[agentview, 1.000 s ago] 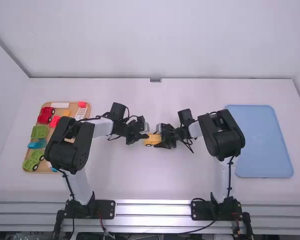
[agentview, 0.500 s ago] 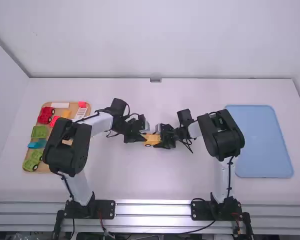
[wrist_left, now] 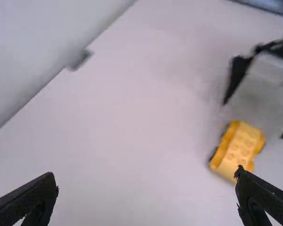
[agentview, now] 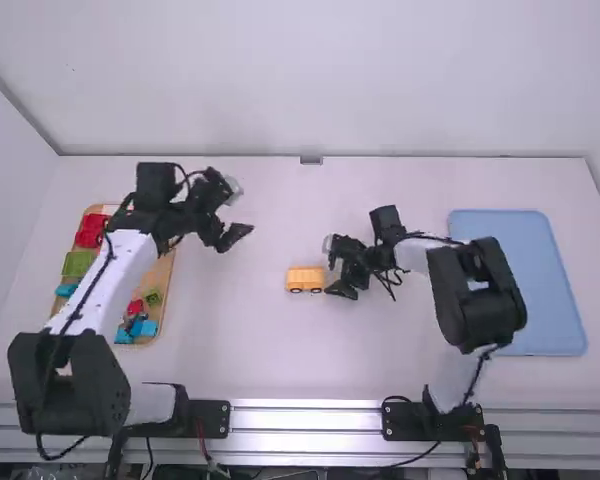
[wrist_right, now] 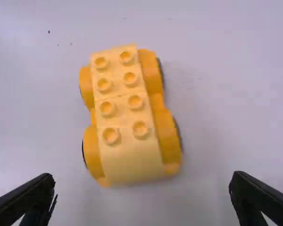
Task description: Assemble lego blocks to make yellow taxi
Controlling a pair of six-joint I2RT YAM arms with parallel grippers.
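Observation:
On the middle of the table stands a yellow block car (agentview: 305,279) on dark wheels. To its right, close by, is my right gripper (agentview: 334,265), its fingers spread and holding nothing. My left gripper (agentview: 242,210) hangs farther left and farther from the camera, open. In the left wrist view the car (wrist_left: 237,147) lies beyond the left gripper (wrist_left: 146,181). The right wrist view shows the car (wrist_right: 127,115) with studs on top and a smooth sloped end toward the right gripper (wrist_right: 142,183).
A wooden tray (agentview: 158,285) at the left holds red, green and blue pieces, partly under the left arm. A blue tray (agentview: 520,285) lies at the right. The back wall stands behind the table.
My left gripper has left the car, moving left and away from the camera. My right gripper has drawn back slightly to the right, apart from the car, which stays on the table.

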